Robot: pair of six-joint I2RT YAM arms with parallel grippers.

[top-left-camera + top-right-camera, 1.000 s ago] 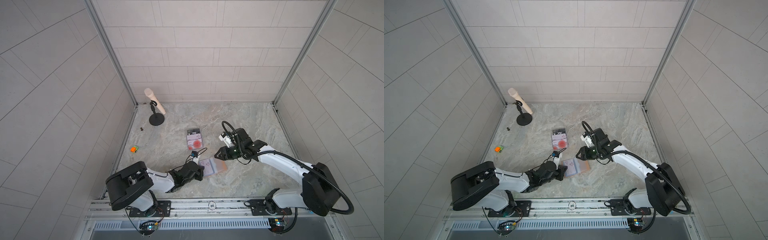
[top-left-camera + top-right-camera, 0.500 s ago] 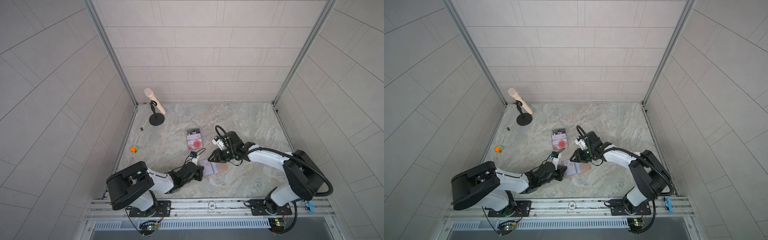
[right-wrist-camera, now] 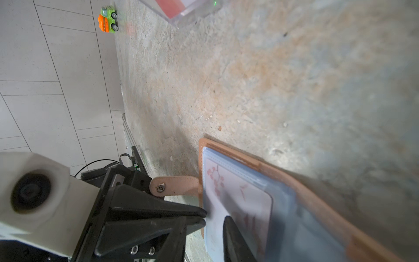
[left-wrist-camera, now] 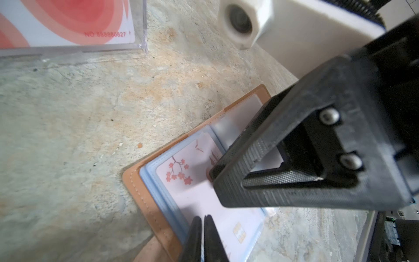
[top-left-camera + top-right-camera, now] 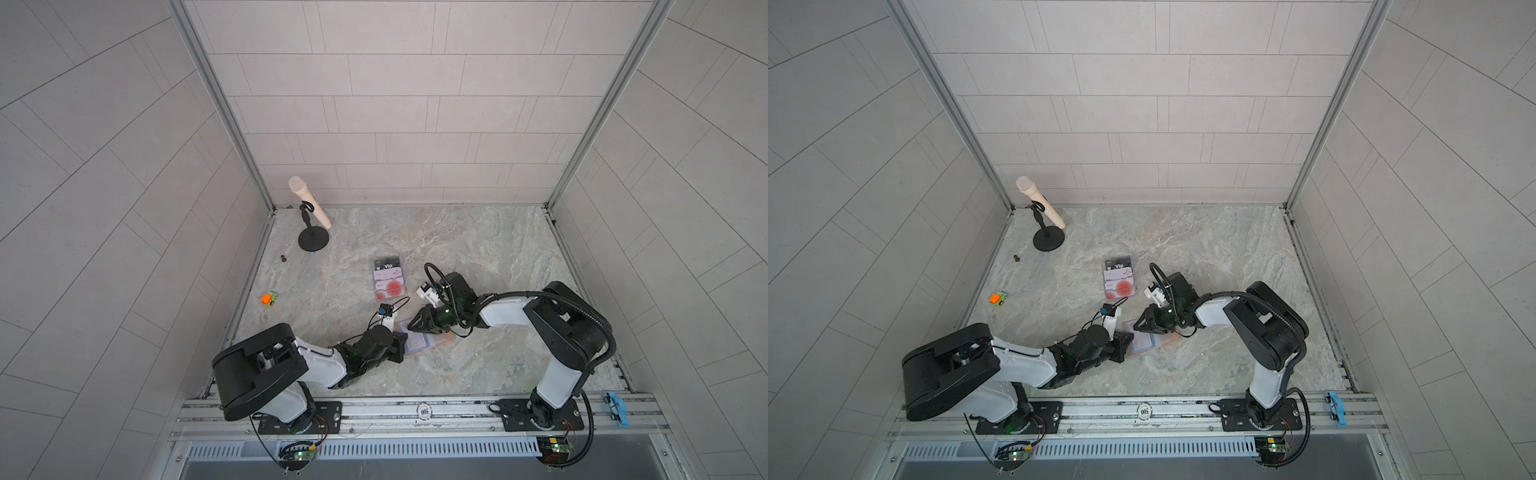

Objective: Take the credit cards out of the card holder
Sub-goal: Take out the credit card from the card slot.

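Note:
The tan card holder (image 5: 422, 343) (image 5: 1144, 343) lies open on the marble, blue plastic sleeves up. A pale credit card with pink blossoms (image 4: 181, 165) (image 3: 249, 204) sits in the top sleeve. My left gripper (image 5: 402, 344) (image 4: 203, 219) is shut, its tips resting on the holder's left edge (image 3: 204, 217). From the opposite side my right gripper (image 5: 410, 328) (image 4: 214, 175) comes down onto the sleeves, narrowly open. One of its fingers (image 3: 233, 238) lies on the card; nothing is held. The sleeve pages lie flat under that finger.
A clear plastic case (image 5: 387, 279) with a Vip card and red-circle cards lies just behind the holder. A microphone on a black stand (image 5: 313, 241) is at the back left. An orange-green toy car (image 5: 269, 298) and a small dark bit (image 5: 284, 258) lie by the left wall.
My right gripper has moved left and down from beside the holder onto its open pages, and its jaws have narrowed. The left gripper and the holder have stayed put.

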